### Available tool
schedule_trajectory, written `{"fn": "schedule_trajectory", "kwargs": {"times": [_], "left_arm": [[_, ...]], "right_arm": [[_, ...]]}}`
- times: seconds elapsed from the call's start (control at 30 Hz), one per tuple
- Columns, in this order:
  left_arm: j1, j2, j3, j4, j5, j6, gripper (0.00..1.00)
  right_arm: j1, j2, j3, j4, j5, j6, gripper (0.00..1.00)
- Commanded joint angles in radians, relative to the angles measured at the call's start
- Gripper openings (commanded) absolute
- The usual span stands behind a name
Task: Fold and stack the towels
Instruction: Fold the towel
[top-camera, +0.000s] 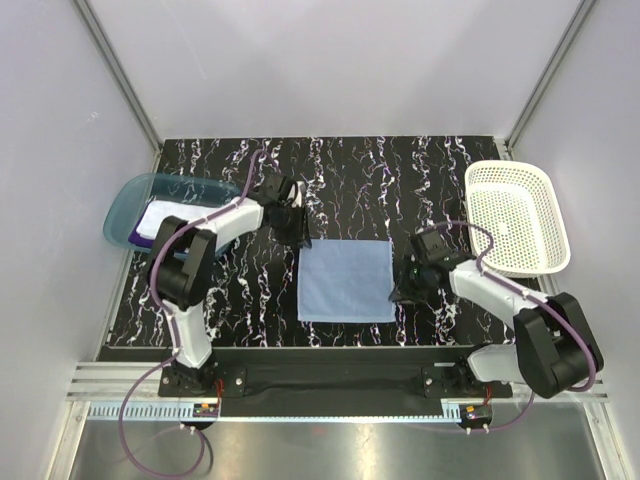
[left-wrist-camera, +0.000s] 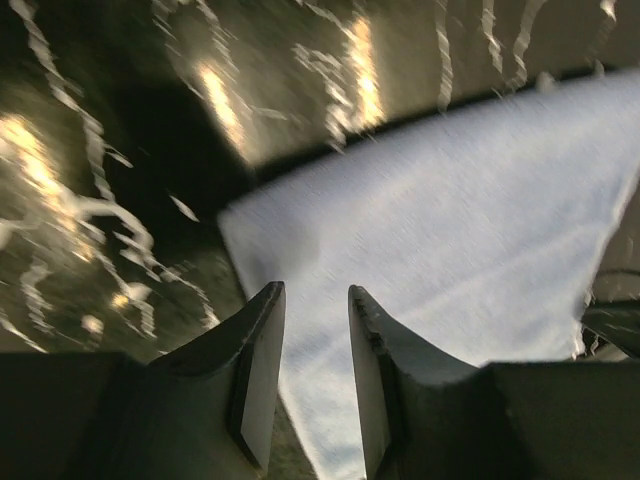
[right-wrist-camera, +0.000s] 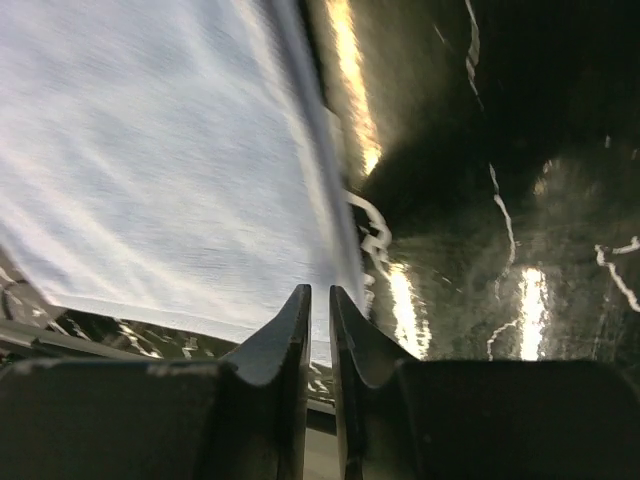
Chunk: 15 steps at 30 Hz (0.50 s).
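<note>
Since the light blue towel (top-camera: 345, 280) lies flat and roughly square at the middle of the desk (top-camera: 240, 290), with no crease I can make out, the step in hand looks like the fold of this towel, with no hold taken on it yet. The left pincer (top-camera: 297, 228) sits at its 11 o'clock corner, fingers apart with nothing between them. The right pincer (top-camera: 400, 290) is just off its 3 o'clock edge, low toward the 4 o'clock corner, fingers only a slit apart and clamping nothing. Both wrist views are blurred, so I cannot tell whether either tip touches the cloth. Farther out, at the desk's 9 o'clock, the teal tray (top-camera: 125, 200) holds the white towel (top-camera: 165, 215) and the purple towel (top-camera: 138, 236), apparently already dealt with. The white basket (top-camera: 470, 190) stands at 3 o'clock. The next move probably calls for each pincer to drop onto a corner, pinch the cloth cleanly, lift it, and carry that side across to the opposite edge with the borders matched.
</note>
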Motion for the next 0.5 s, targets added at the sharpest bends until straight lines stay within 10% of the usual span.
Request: {"fn": "schedule_trajectory", "kwargs": {"times": [0.0, 0.47], "left_arm": [[0.016, 0.027, 0.116, -0.043, 0.02, 0.067, 0.36], [0.027, 0.134, 0.127, -0.032, -0.011, 0.055, 0.36]], "right_arm": [[0.002, -0.016, 0.174, -0.025, 0.097, -0.061, 0.2], [-0.021, 0.473, 0.575, 0.009, 0.224, -0.291, 0.15]]}}
